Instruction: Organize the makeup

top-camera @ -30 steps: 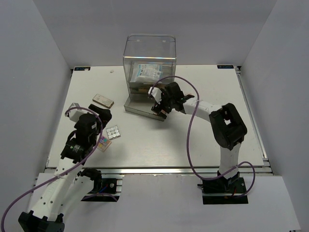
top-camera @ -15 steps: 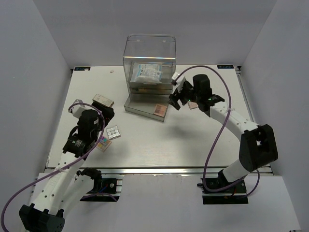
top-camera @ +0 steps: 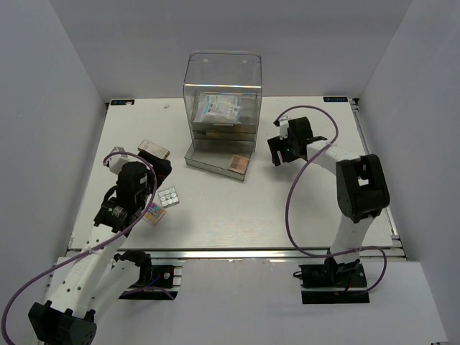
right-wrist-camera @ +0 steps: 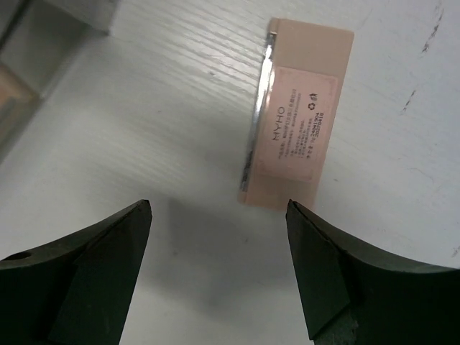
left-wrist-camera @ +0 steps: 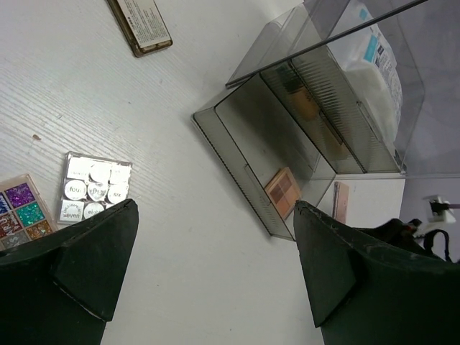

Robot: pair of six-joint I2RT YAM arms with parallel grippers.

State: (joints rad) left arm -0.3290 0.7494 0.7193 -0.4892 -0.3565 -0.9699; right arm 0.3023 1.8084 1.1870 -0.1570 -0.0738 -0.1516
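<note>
While the left hand [left-wrist-camera: 215, 207] hangs spread wide and holding nothing over the left side of the table [top-camera: 215, 215], the multicoloured palette [left-wrist-camera: 21, 212] and the white palette of round pans [left-wrist-camera: 95, 189] sit just beside each other below it, with a tan palette [left-wrist-camera: 140, 25] further back. In the middle, the clear drawer box [top-camera: 223, 93] has a packet [top-camera: 219, 108] up top and a peach palette [left-wrist-camera: 282, 190] in the pulled-out drawer.

Over on the right, the right hand [right-wrist-camera: 217, 208] is spread above a flat peach palette [right-wrist-camera: 298, 147] lying on the table. That palette sits off to one side of the gap, but the hand is still moving, so I'd guess it lines up over the palette before pinching it.

A second ago that hand was over the drawer; it's swung right since, and the left arm has barely shifted.
</note>
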